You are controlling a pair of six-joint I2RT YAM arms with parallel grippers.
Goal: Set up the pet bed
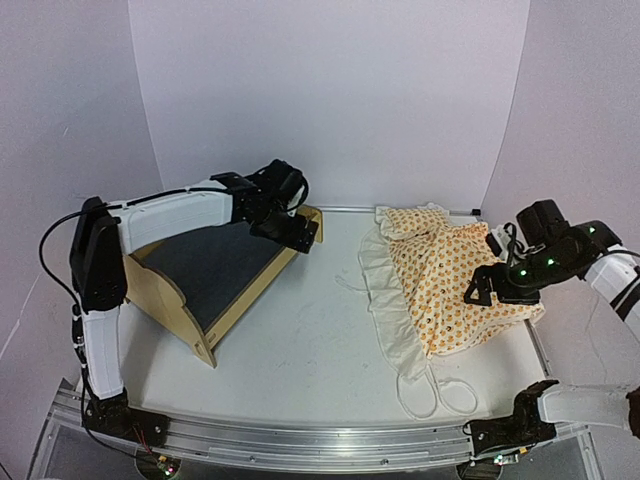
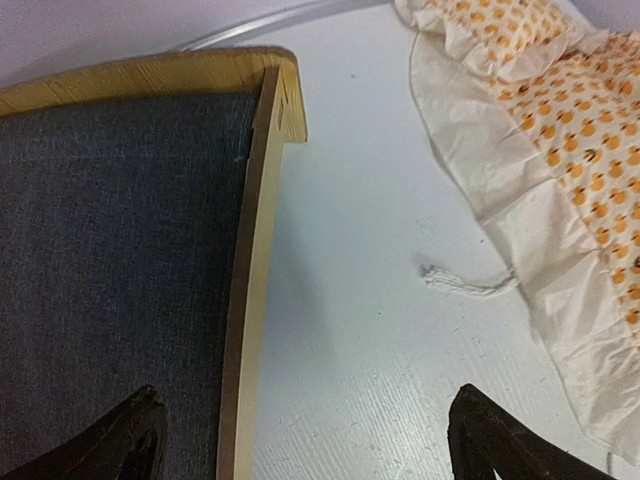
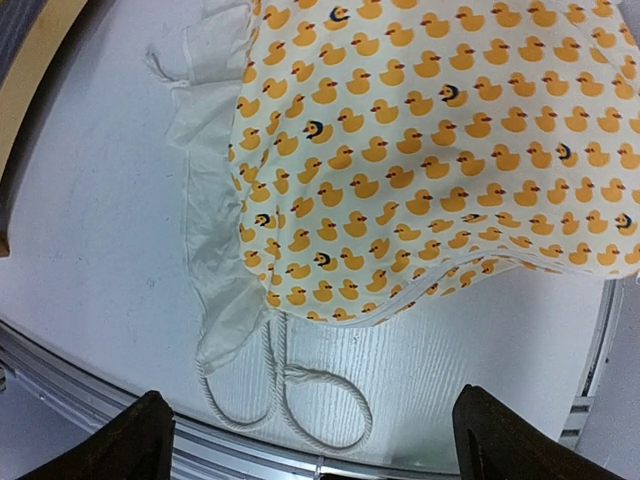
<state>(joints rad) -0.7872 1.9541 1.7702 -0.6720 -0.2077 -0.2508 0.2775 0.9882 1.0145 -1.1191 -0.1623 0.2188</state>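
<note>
The pet bed [image 1: 215, 265], light plywood with a dark grey base panel, sits diagonally at the left of the table. My left gripper [image 1: 296, 233] hovers open at its far right corner. In the left wrist view the gripper [image 2: 310, 450] straddles the bed's side rail [image 2: 250, 280] without touching it. The duck-print bedding [image 1: 450, 285] with a white ruffle lies at the right. A small matching pillow [image 1: 410, 220] lies at its far end. My right gripper [image 1: 497, 287] is open and empty above the bedding's near edge [image 3: 430, 150]. It shows in the right wrist view [image 3: 315, 445].
White tie cords [image 1: 435, 392] trail from the bedding toward the near edge, looped in the right wrist view [image 3: 300, 395]. One cord end [image 2: 460, 283] lies between bed and bedding. An aluminium rail [image 1: 300, 442] runs along the table's front. White walls enclose the back and sides.
</note>
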